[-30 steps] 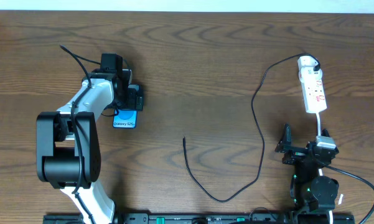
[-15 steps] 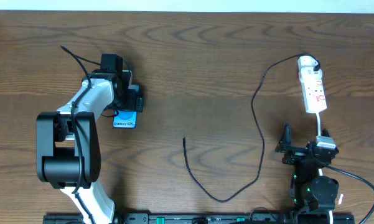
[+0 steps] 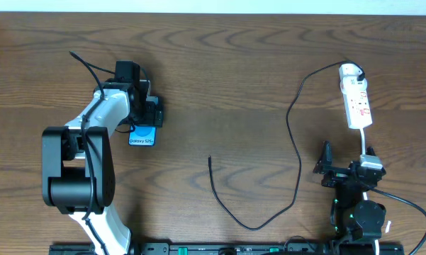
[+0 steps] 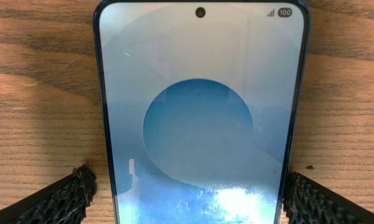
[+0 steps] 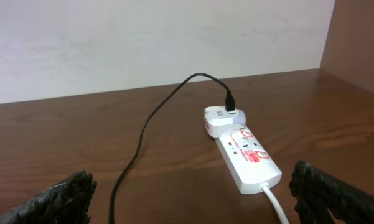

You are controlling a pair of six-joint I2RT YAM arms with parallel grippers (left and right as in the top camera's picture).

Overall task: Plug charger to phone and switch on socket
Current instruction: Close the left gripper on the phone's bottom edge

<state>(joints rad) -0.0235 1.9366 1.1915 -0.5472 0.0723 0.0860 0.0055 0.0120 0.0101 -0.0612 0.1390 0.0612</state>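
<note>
At the tabletop's 9 o'clock side, the left pincer stands spread wide over the phone, one finger beside each long edge, pinching nothing. Whether the pads touch its frame I cannot tell. The phone lies flat, screen up, glowing blue with a circle at its middle. At 5 o'clock the right pincer is spread just as wide and empty, facing the socket at 2 o'clock. The charger is plugged in at the socket's far end and loops down toward 6 o'clock. Its tip lies free near the centre, well apart from the phone.
</note>
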